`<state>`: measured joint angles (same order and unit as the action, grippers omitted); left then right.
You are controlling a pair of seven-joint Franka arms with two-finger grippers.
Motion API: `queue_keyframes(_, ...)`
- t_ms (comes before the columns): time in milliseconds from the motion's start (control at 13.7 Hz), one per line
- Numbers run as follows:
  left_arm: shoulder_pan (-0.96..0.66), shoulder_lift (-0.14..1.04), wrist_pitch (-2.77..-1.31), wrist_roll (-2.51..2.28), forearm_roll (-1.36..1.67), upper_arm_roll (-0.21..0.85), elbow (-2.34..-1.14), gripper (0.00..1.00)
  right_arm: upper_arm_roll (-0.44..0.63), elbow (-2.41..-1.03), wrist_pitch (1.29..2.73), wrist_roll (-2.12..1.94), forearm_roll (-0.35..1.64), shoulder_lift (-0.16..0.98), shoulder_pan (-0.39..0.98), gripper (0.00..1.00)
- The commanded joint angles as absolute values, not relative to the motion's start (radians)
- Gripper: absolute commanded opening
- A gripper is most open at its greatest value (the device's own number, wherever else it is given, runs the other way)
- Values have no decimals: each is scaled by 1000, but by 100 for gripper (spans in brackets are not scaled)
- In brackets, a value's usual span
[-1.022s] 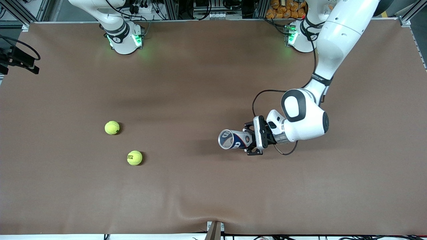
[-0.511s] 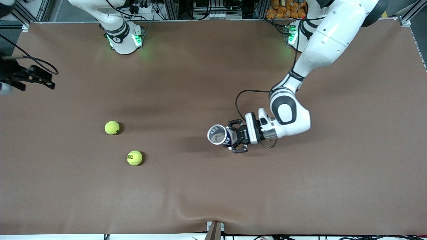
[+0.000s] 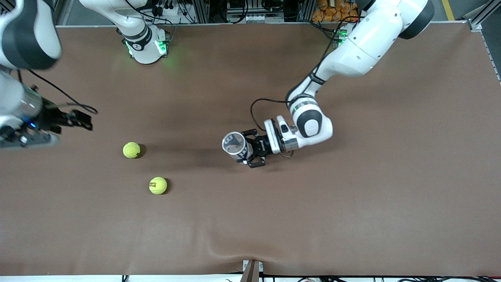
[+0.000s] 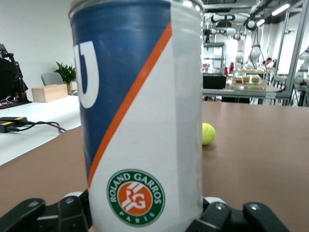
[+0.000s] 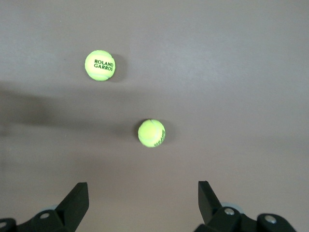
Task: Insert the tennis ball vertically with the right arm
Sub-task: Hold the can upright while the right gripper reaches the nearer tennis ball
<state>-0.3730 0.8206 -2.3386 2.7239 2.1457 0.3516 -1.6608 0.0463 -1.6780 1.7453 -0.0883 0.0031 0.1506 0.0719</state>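
Since the earlier frames, both arms have moved toward the table's middle. Right gripper (image 3: 84, 120), jaws wide apart and holding nothing, hangs over the right arm's end of the table near two balls: one (image 3: 131, 150) farther from the camera, one (image 3: 158, 185) nearer. Left gripper (image 3: 252, 150) clamps an upright can (image 3: 235, 145), mouth upward; nothing is visible inside.

Setting: robotics lab. Brown-covered desk (image 3: 352, 219) framed by aluminium profile rails (image 3: 479, 17), cabling at the arm bases. Left wrist view shows an open hall with more white robot arms (image 4: 244, 24) on further benches (also a potted plant (image 4: 66, 73), strip ceiling lights (image 4: 285, 8)).
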Motion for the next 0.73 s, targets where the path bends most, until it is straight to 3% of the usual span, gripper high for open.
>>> queue_keyframes(0, -434, 870, -2313, 2818, 2226, 348, -1623, 65, 48, -1733, 1892, -86, 23, 221, 122, 100)
queue_keyframes(219, -454, 911, -2272, 2920, 2276, 348, -1615, 65, 48, -1801, 2093, -86, 72, 299, 153, 100)
queue_keyframes(657, -471, 986, -2191, 3054, 2324, 347, -1583, 65, 49, -1798, 2397, -64, 109, 483, 236, 100)
